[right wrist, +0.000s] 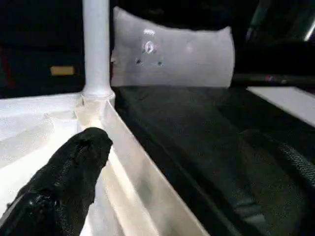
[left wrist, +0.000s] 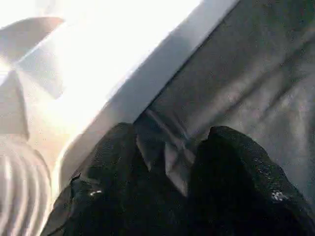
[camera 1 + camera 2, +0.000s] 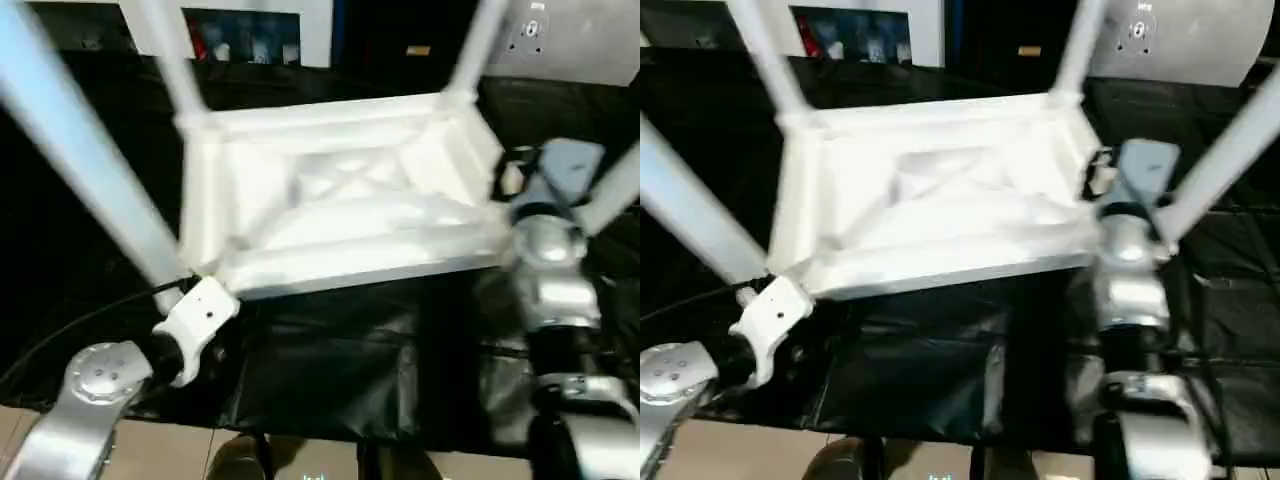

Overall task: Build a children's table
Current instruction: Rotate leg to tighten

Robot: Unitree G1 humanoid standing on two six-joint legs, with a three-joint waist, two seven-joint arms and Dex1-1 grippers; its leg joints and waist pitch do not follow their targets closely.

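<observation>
Left eye view, layout: the tabletop [image 3: 340,205] lies upside down on the black-draped surface [image 3: 330,370], ribbed underside facing up, long axis running from my left arm to my right arm.

Left near leg: one leg [image 3: 85,160] rises from the near-left corner socket and slants up and away toward my left.

Left pincer: my left pincer [image 2: 162,162] sits at that near-left corner, its wrist housing just below the socket. In the left wrist view the two black fingers [image 2: 98,187] stand apart, with black cloth in the gap and the tabletop's white edge just beyond the tips. Judged spread, pinching nothing.

Far legs: a leg [image 3: 165,50] stands in the far-left socket and another leg [image 3: 475,45] in the far-right socket, both roughly upright.

Right pincer: my right pincer is at the tabletop's right end. In the right wrist view one black finger [image 1: 64,187] lies over the inner rib side of the rim and the other outside it. Whether the pads press the rim, I cannot tell.

Right near leg: the fourth leg [image 3: 615,190] slants up to my right beside my right wrist.

Governing relation: all four legs appear seated, so the next move is probably turning the table over. The tabletop lies ahead of both pincers, one at each end of its long axis, neither clearly nearer.
</observation>
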